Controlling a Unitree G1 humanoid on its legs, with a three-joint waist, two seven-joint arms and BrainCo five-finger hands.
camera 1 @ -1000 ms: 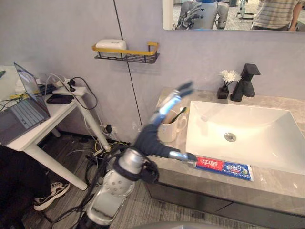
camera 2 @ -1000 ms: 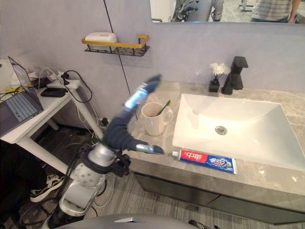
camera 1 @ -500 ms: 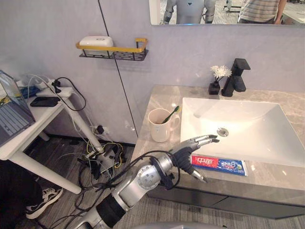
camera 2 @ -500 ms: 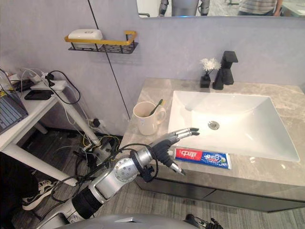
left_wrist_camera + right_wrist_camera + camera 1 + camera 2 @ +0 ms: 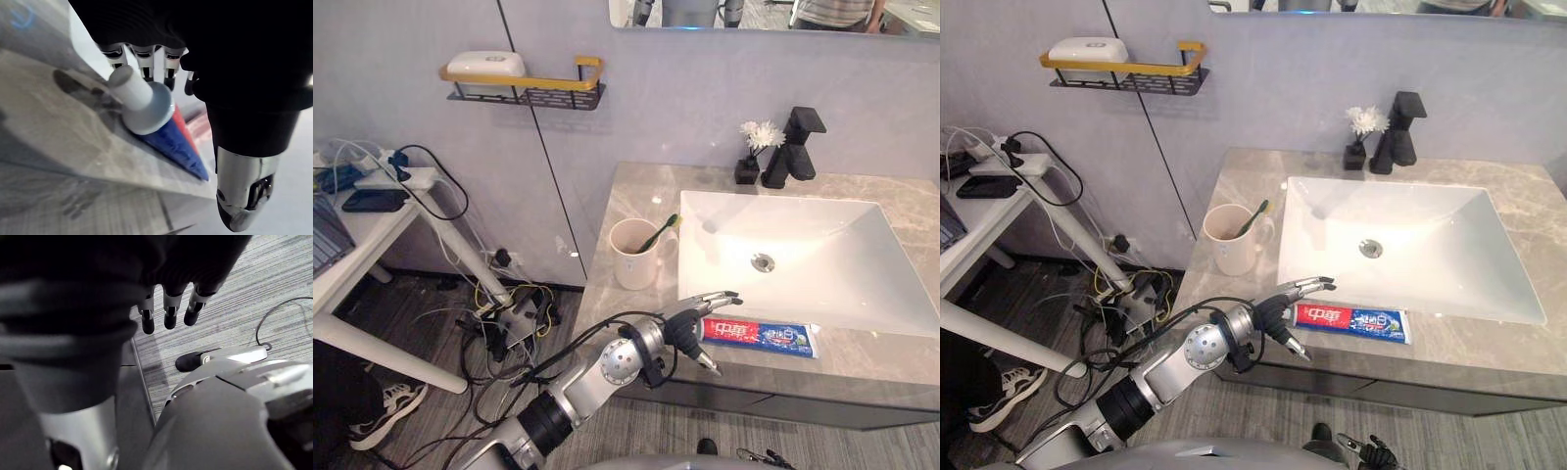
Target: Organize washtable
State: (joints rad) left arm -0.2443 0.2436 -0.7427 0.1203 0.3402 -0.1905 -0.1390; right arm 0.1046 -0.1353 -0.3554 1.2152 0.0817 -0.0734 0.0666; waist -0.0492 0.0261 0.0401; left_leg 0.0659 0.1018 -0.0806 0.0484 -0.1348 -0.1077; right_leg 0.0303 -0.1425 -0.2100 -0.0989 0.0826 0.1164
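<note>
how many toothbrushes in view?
1: a toothbrush leaning in the cream mug on the counter, left of the sink. The mug's inside is partly hidden.

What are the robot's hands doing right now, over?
Left hand open, fingers over the white cap of the red-and-blue toothpaste tube, not gripping. Right hand open, hanging above the floor. Cream mug stands apart.

A bathroom washstand set up inside a lab or office is shown. The bathroom part is indicated by a marble counter (image 5: 626, 196), a white basin (image 5: 842, 264), a black tap (image 5: 795, 147), a mirror (image 5: 764, 12), a wall shelf (image 5: 524, 86), a cup (image 5: 634, 257) with a toothbrush (image 5: 661, 233), and toothpaste (image 5: 759, 334). The workroom is indicated by a white desk (image 5: 352, 264) beside the counter and tangled cables (image 5: 509, 313) on the floor.
</note>
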